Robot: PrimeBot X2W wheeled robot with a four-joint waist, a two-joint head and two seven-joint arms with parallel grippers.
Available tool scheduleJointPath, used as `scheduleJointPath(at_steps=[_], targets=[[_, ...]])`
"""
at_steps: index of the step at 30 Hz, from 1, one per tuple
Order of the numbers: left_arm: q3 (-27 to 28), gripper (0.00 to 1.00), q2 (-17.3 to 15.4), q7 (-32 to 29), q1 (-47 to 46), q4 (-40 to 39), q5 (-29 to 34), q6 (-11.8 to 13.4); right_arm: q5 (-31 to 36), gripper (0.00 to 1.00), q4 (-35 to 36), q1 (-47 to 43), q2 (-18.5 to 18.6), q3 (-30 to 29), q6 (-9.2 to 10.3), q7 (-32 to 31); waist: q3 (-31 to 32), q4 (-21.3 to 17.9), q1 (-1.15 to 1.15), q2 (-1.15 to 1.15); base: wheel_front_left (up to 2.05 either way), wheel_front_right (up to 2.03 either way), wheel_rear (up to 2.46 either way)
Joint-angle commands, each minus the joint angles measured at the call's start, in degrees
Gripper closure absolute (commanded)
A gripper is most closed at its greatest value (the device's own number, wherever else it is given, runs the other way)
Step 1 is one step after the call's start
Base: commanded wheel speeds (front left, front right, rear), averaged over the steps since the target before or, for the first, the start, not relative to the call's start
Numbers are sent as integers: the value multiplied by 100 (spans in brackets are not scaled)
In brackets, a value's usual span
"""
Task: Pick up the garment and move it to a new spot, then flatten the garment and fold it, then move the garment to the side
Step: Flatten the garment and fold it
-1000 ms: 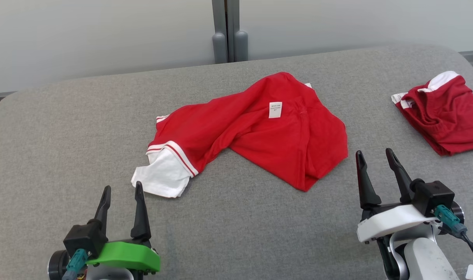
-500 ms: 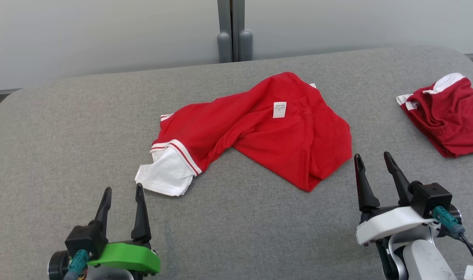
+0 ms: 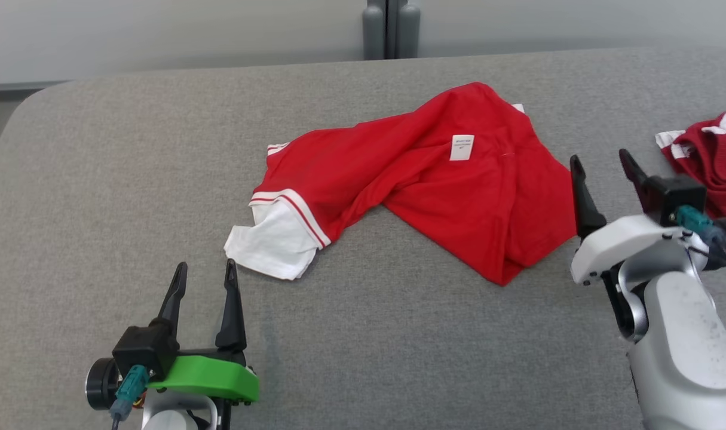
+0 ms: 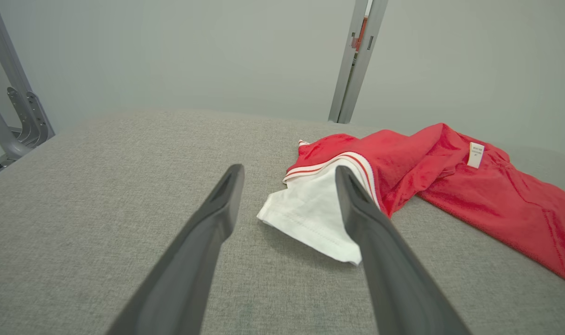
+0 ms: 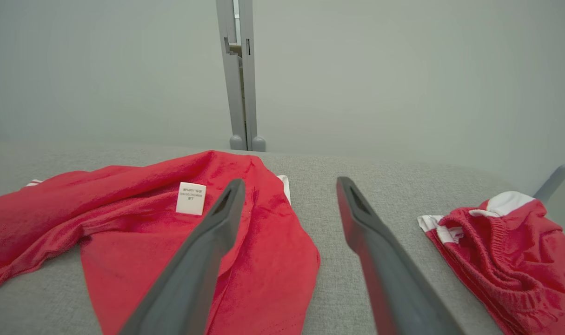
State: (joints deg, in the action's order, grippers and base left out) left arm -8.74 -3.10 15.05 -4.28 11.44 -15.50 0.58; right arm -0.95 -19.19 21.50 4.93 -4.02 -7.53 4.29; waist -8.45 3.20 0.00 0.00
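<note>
While left gripper (image 3: 207, 264) and right gripper (image 3: 599, 155) gape empty, we start pickup | next: pinch garment (image 3: 428, 179) edges.

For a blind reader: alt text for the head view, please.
A crumpled red garment with a white sleeve lies on a grey table. The left gripper and right gripper flank it, jaws open; a second red garment sits far right.

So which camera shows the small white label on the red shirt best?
Right wrist view: the small white label looks largest there. Head view shows it smaller; left wrist view, far off and slanted.
</note>
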Motion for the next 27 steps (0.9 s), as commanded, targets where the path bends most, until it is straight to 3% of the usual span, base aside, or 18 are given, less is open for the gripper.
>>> scheduleJointPath(at_steps=[1, 12, 23, 24, 25, 26, 27], targets=[[-10, 0, 0, 16, -130, -7, 39, -10, 5, 0, -130, 196, 67, -24, 9, -115, -324, 332, 0, 0, 0, 0, 0], [-163, 0, 19, 17, -343, -2, -62, 10, -120, 0, -1835, 1322, 491, 56, 9, -565, -844, 1013, 0, 0, 0, 0, 0], [-257, 0, 20, 16, -362, -5, -89, 80, -308, 0, -3014, 1902, 581, 312, 9, -192, -954, 1130, 0, 0, 0, 0, 0], [-254, 0, 20, 16, -356, 3, -84, 84, -330, 7, -3077, 1940, 574, 346, 9, -133, -950, 1119, 0, 0, 0, 0, 0], [-252, 0, 20, 16, -352, 9, -80, 88, -355, 22, -3132, 1972, 569, 374, 9, -97, -949, 1109, 0, 0, 0, 0, 0], [-258, 0, 20, 16, -349, 14, -76, 92, -379, 51, -3192, 2010, 567, 404, 9, -42, -945, 1096, 0, 0, 0, 0, 0], [-264, 0, 21, 16, -349, 13, -71, 93, -388, 62, -3231, 2037, 574, 430, 9, 15, -945, 1087, 0, 0, 0, 0, 0]])
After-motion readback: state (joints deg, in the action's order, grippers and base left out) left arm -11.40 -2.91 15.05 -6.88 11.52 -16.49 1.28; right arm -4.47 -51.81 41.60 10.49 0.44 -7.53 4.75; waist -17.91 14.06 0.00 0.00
